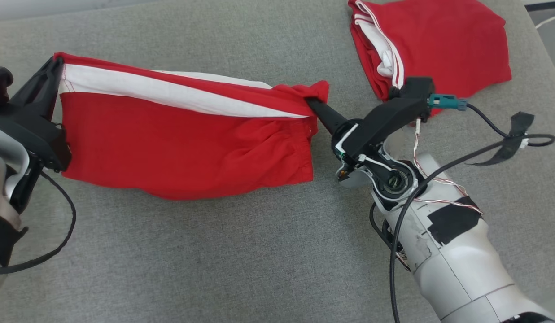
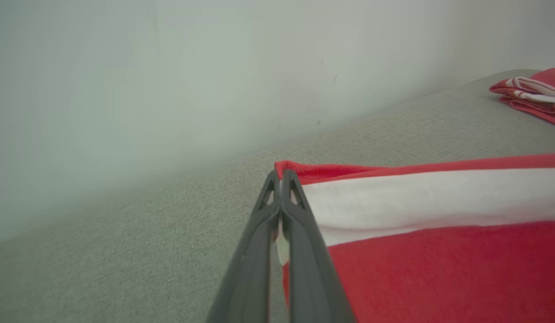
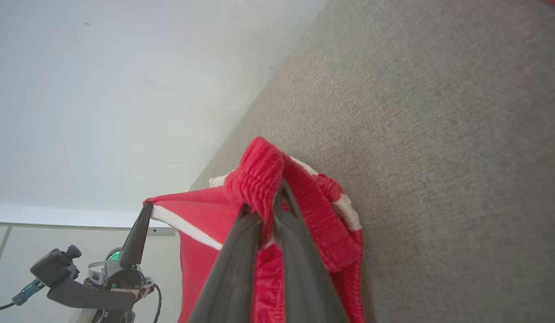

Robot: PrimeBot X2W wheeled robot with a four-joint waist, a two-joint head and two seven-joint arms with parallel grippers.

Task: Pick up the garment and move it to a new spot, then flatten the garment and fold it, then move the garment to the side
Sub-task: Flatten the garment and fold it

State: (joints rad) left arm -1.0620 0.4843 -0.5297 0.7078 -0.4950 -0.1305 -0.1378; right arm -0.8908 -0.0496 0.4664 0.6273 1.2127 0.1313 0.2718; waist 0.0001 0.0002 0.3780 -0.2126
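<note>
While both end effectors grip it, the red fabric garment with a white side stripe [image 1: 183, 148] hangs stretched as a band over the grey woven fabric surface [image 1: 214, 269]. Its long axis runs straight away from the folded red-and-white garment pile [image 1: 439, 40]. Our right end effector [image 1: 314, 104] is clamped shut on the bunched elastic waistband at the end nearer that pile. Our left end effector [image 1: 57, 63] is pinched closed on the striped corner at the end far from the pile. The lower hem sags, and we cannot tell whether it touches the surface. We judge that the next move is to lower it flat, which calls for both arms to descend together and keep the top edge taut. The widest open room lies on the side of the garment facing away from the pile. The pile sits just beside our right wrist, so drifting that way risks dragging it.
</note>
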